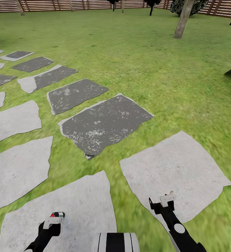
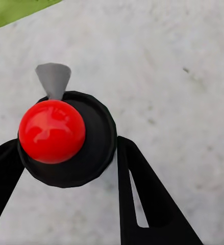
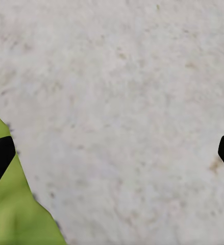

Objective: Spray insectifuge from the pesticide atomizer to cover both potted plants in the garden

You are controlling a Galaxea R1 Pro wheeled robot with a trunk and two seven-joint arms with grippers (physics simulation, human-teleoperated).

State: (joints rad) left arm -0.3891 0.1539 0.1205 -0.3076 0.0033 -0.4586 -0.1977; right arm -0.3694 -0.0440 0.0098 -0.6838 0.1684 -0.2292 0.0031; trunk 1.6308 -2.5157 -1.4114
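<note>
Atomizer (image 2: 66,138) clamped between left claw (image 2: 66,168) fingers, right claw (image 3: 112,153) spread apart above pale stepping stone (image 3: 122,102).

Tree trunk (image 1: 183,18) cut off by the head view's upper edge, crown unseen. Right end effector (image 3: 112,153) fingertips clipped at both sides of its wrist view. Atomizer (image 2: 66,138) body hidden beneath its own red-topped cap.

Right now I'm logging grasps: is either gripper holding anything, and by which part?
The left gripper clamps the pesticide atomizer around its dark body, red cap facing the wrist camera. The right gripper is open, holding nothing.
</note>
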